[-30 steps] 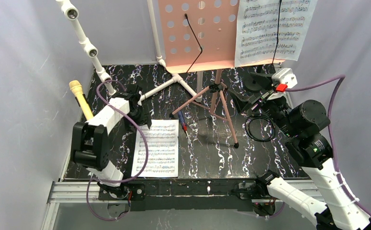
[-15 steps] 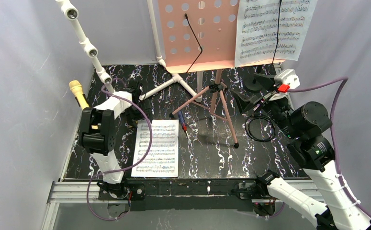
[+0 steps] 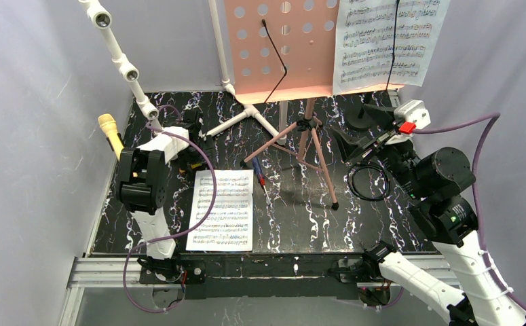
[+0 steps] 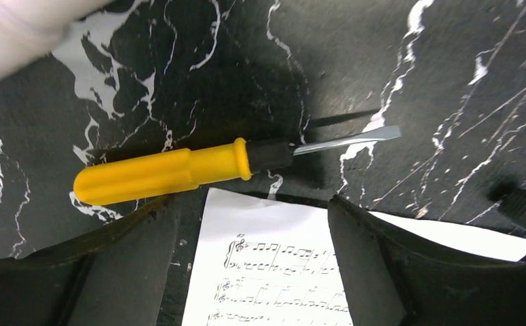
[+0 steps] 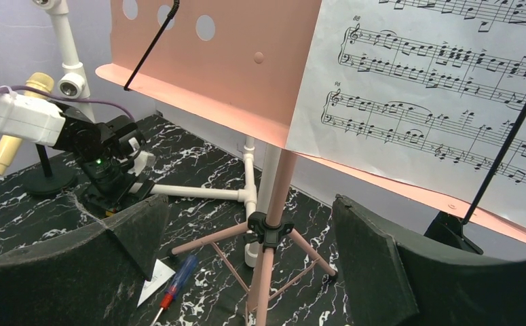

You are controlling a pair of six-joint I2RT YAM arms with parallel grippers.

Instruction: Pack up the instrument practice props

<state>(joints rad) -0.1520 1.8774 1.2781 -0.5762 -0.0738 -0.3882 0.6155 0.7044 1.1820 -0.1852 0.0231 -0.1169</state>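
Black marbled table (image 3: 294, 217) below — my left gripper (image 4: 246, 210) hangs wide over the sheet-music page (image 4: 273, 272); my right gripper (image 5: 250, 204), wide too, faces the pink board (image 5: 246, 61). Pinching flat paper could crumple it — or snag the yellow screwdriver (image 4: 165, 171) just beside.

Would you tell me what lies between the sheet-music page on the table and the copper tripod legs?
A blue-and-red screwdriver, shown in the top view.

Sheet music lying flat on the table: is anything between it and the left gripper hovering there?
Nothing visible does. In the left wrist view the sheet music shows bare between the fingers of the open left gripper. A yellow-handled screwdriver lies just past the page's top edge, beside it rather than on it.
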